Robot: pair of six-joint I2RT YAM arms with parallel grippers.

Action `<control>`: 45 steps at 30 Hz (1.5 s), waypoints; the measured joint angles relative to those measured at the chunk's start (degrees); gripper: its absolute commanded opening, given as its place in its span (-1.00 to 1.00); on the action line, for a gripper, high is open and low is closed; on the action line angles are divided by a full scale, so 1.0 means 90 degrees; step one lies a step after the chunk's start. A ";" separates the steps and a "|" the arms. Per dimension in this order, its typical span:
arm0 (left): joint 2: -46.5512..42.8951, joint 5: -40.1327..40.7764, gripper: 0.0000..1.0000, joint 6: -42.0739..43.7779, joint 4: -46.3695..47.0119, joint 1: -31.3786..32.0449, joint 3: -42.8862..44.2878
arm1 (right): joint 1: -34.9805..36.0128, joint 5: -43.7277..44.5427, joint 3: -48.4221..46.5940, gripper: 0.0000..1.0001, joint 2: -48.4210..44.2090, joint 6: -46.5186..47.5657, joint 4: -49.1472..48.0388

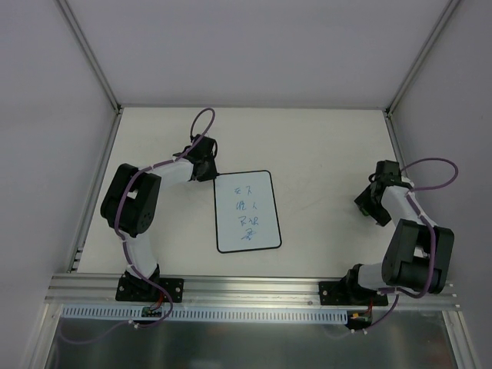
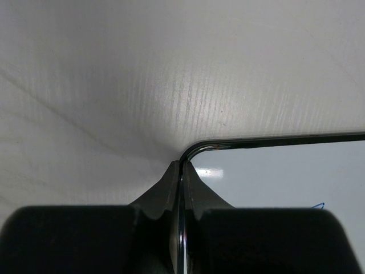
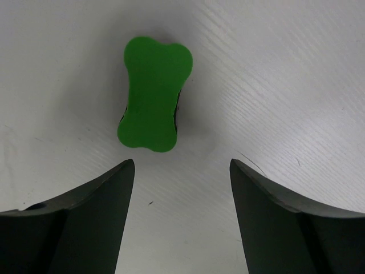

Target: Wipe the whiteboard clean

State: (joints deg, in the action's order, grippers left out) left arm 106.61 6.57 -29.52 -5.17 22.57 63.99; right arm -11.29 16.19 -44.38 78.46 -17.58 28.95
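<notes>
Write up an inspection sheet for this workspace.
Surface: white table, faintly scratched.
Job's things: whiteboard flat mid-table, blue writing on it; green eraser lying on the table.
Clutter: nothing seen.
Grippers: left gripper shut on the whiteboard's corner edge; right gripper open, eraser just ahead of its fingers, untouched.
Cables: purple cables looped along both arms.
Surroundings: grey walls; metal rail at the near edge.

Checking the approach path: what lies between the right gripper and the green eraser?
Only bare table, as the right wrist view shows: the right gripper sits just short of the green eraser.
</notes>
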 measured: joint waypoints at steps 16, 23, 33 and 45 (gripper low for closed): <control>0.0024 0.0002 -1.00 0.0022 0.0002 0.0000 0.0032 | -0.0350 -0.0109 -0.0471 0.38 0.0495 -0.0012 -0.0384; 0.0027 0.0002 -1.00 0.0022 0.0002 0.0000 0.0032 | -0.0357 -0.0199 -0.0750 0.14 0.0964 -0.0017 -0.0437; 0.0029 0.0002 -1.00 0.0024 0.0002 0.0000 0.0034 | -0.0364 -0.0240 -0.0855 -0.06 0.1263 -0.0022 -0.0478; 0.0061 0.0002 -1.00 0.0039 0.0002 0.0000 0.0073 | -0.0369 -0.0236 -0.0869 -0.29 0.1375 -0.0002 -0.0481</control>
State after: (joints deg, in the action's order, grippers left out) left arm 107.15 6.59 -29.17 -5.15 22.57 64.64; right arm -14.61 14.06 -52.21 90.83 -17.61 24.62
